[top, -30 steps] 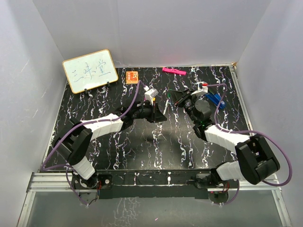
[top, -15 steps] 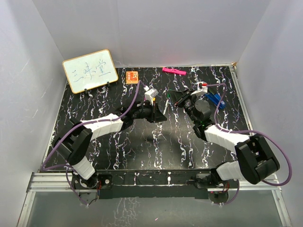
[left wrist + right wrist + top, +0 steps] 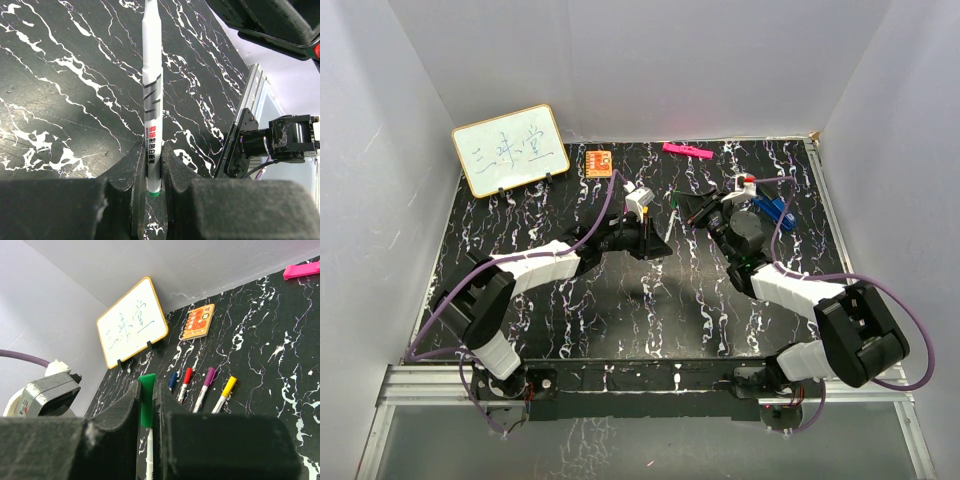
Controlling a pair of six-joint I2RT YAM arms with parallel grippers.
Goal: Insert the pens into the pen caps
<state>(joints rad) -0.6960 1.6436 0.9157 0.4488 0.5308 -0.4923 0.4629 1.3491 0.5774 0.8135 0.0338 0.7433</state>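
The right arm's wrist has edged a shade toward the whiteboard over the last second, closing on the left arm, which has not visibly shifted.

The black, white-veined marble-patterned table point(image 3: 570, 320) carries the small yellow-framed whiteboard point(image 3: 510, 150), propped upright at one far corner. Beside the whiteboard along the back edge lies the flat orange card point(image 3: 598, 161). The flat pink bar point(image 3: 685, 150) lies farther from the whiteboard again, and the blue object point(image 3: 777, 210) farthest of all, behind the right wrist.

The two arms meet nose to nose well out from the whiteboard, toward the table's middle. The left pincer point(image 3: 152, 150) is clamped on the slim white marker pen point(image 3: 151, 100) close to its green-ended butt, so most of the barrel juts out past the fingers. The right pincer point(image 3: 147, 390) is closed on the short green plastic cap point(image 3: 146, 405), pinched between its pads.

Everything turns on one line. The pen's long axis runs straight out from the left pincer toward the right one, toward the table's back edge. In the right wrist view a white shaft sits directly under the cap, in the same finger gap. Pen and cap look aligned, but whether the tip is already seated cannot be told.

Between the right pincer and the whiteboard four more pens lie side by side on the table, near the orange card: the blue-capped pen point(image 3: 172, 381), red-capped pen point(image 3: 186, 377), purple-capped pen point(image 3: 207, 377) and yellow-capped pen point(image 3: 227, 387). The green pair appears to be the last.
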